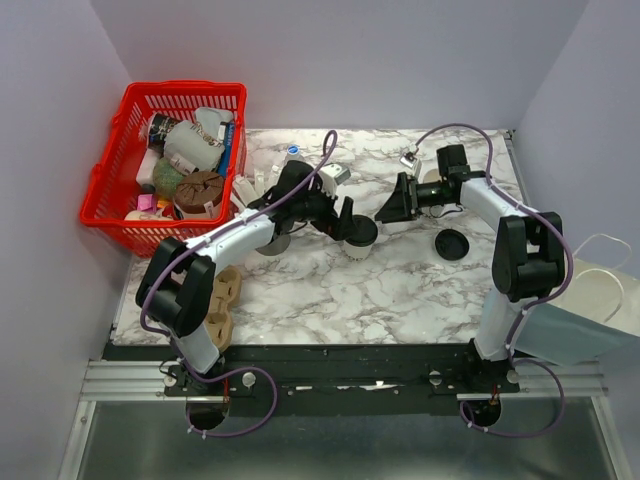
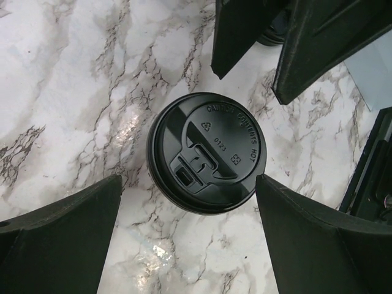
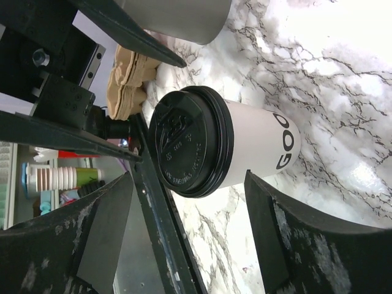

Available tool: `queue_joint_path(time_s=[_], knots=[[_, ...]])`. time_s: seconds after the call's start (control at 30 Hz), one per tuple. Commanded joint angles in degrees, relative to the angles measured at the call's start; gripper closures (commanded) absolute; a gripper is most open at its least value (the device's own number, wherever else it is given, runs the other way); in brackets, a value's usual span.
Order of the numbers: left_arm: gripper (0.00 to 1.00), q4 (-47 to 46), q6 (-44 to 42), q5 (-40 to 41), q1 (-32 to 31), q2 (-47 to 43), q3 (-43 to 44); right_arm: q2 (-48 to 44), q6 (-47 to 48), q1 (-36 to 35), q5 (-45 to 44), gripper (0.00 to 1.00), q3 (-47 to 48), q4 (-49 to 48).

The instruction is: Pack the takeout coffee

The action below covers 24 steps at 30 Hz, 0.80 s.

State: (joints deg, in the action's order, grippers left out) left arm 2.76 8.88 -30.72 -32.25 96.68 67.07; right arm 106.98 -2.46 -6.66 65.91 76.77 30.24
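Nearest, both arm bases sit on a metal rail (image 1: 330,380) at the front edge of the white desk (image 1: 400,290), which is veined in grey like marble. A brown cardboard cup carrier (image 1: 226,298) lies at the desk's front left corner, partly under the left arm. Off the right edge sits a white bag (image 1: 600,290).

Toward the middle, the takeout coffee (image 1: 358,238) stands upright with its black lid on, between the two arms. The left hand (image 2: 188,177) hangs over it, released, with a finger on each side of the lid and neither touching it. The right hand (image 3: 188,176) faces the cup from the other side, also released, and its fingers are clear of the cup wall.

A loose black lid (image 1: 452,245) lies flat to the right of the cup, and a grey cup (image 3: 177,18) stands to its left.

Farther back, a red basket (image 1: 110,170) crowded with odds and ends fills the far left corner. Plain lilac walls (image 1: 350,60) close in the desk.
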Motion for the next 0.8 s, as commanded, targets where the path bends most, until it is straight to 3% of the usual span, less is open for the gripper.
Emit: queue_joint_path(time_s=[0.0, 0.77], knots=[[0.02, -2.50, 5.08, 1.28, 1.84, -0.62, 0.44, 1.83, 1.14, -0.72, -0.26, 0.17, 1.19, 0.61], [0.03, -6.54, 10.89, -0.92, 4.30, 2.46, -2.73, 2.88, 4.92, -3.80, 0.37, 0.18, -1.89, 0.61]])
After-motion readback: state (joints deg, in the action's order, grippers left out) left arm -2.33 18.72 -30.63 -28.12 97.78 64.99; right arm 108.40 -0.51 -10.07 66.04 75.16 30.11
